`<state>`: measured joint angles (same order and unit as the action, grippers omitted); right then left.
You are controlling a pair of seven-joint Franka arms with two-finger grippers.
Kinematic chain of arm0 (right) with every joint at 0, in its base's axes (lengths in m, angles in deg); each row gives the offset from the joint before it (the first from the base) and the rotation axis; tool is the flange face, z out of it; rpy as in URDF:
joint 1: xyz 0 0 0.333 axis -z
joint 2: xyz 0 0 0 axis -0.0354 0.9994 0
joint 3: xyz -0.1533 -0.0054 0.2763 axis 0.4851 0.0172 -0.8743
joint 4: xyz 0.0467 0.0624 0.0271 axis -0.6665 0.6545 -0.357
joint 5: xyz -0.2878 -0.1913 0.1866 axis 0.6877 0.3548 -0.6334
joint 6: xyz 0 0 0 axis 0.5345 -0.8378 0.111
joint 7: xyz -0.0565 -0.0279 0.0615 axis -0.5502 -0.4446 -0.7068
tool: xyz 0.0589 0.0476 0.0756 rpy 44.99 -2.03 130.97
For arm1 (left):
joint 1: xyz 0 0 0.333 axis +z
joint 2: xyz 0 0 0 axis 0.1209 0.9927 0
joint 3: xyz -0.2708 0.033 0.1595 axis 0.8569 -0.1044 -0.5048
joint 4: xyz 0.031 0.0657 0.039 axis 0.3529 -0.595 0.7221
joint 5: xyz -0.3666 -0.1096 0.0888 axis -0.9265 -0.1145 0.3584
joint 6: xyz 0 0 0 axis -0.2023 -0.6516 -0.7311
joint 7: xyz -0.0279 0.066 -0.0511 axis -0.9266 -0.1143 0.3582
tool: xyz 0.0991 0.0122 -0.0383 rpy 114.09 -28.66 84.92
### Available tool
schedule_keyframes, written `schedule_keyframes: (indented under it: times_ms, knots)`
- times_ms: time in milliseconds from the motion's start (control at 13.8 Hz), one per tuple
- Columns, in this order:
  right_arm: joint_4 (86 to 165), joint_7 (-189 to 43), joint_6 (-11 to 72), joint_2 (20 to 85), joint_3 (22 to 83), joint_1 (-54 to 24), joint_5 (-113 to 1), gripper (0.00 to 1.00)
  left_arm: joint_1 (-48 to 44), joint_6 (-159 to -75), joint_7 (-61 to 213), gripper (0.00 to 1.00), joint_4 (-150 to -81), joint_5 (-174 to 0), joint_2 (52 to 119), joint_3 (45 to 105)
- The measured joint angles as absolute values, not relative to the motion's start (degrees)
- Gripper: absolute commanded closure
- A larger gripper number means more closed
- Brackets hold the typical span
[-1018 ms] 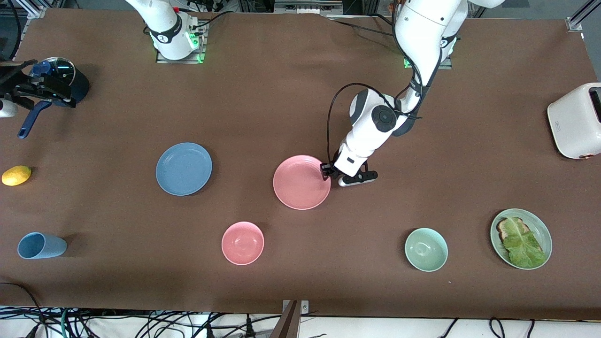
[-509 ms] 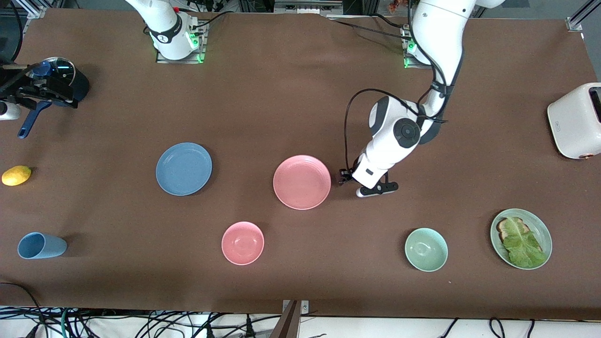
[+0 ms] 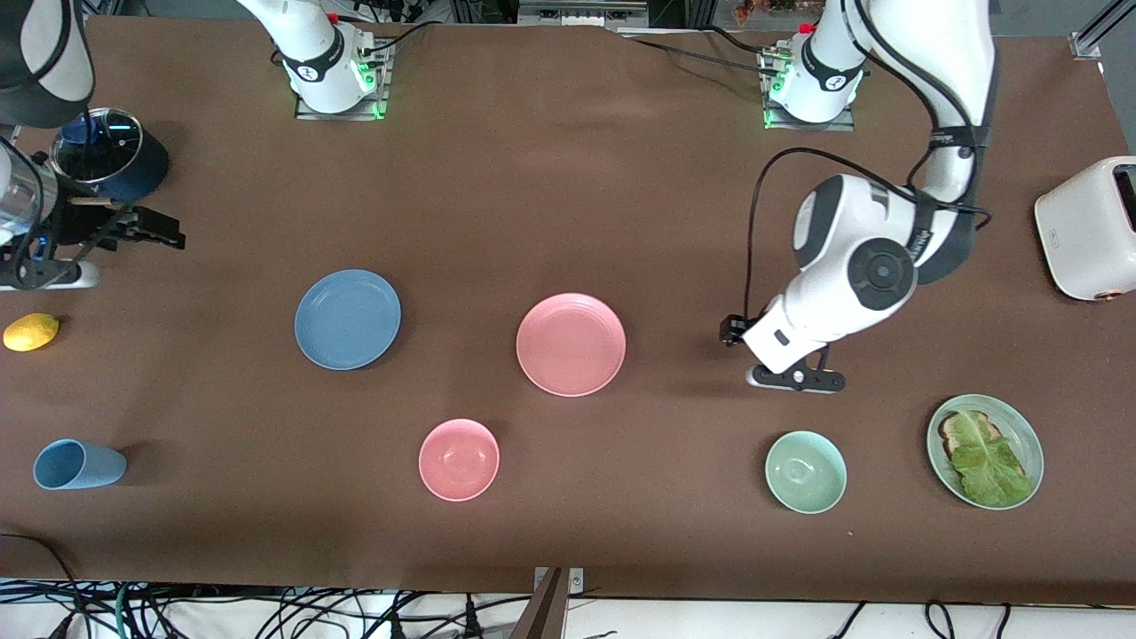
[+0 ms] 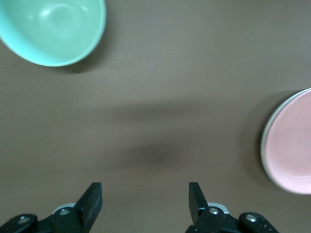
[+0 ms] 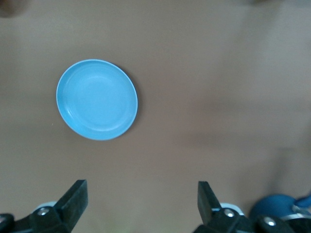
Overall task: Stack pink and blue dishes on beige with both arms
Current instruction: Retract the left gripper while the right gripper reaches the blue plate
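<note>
pink plate: flat on the brown table, mid-table; a pale beige rim shows under its edge in the left wrist view, so it lies on the beige plate. toward the right arm's end from the left gripper, apart from it.

blue plate: flat on the table, alone, beside the pink plate toward the right arm's end, well apart from it; toward the left arm's end from the right gripper.

left gripper: over bare table between the pink plate and the green bowl; fingers spread, nothing between them.

right gripper: at the right arm's end of the table, over bare table beside the dark blue pot; fingers spread wide, nothing between them.

other items: pink bowl, nearer the front camera than the pink plate; light blue cup on its side; lemon; green oval plate with toast and lettuce; white toaster at the left arm's end.
</note>
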<state>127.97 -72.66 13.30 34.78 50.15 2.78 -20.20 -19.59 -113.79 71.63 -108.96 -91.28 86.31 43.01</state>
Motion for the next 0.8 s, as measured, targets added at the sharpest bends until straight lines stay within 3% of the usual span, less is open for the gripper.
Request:
schedule_keyframes:
  times_ms: [218, 436, 800]
  knots:
    - [134.1, -72.7, 20.1, 36.7, 50.2, 2.8, -22.1, 0.0, -14.0, -108.8, 64.3, 0.17, -108.6, -86.5, 83.5, 42.8]
    - [137.4, -72.8, 26.6, 40.9, 50.5, 2.8, -27.8, 0.0, -11.0, -103.5, 63.5, 0.01, -108.3, -82.8, 79.3, 42.7]
    - [139.8, -72.8, 38.5, 49.0, 51.0, 2.9, -31.7, 0.02, -1.4, -97.1, 55.2, 0.0, -107.1, -82.3, 74.9, 42.4]
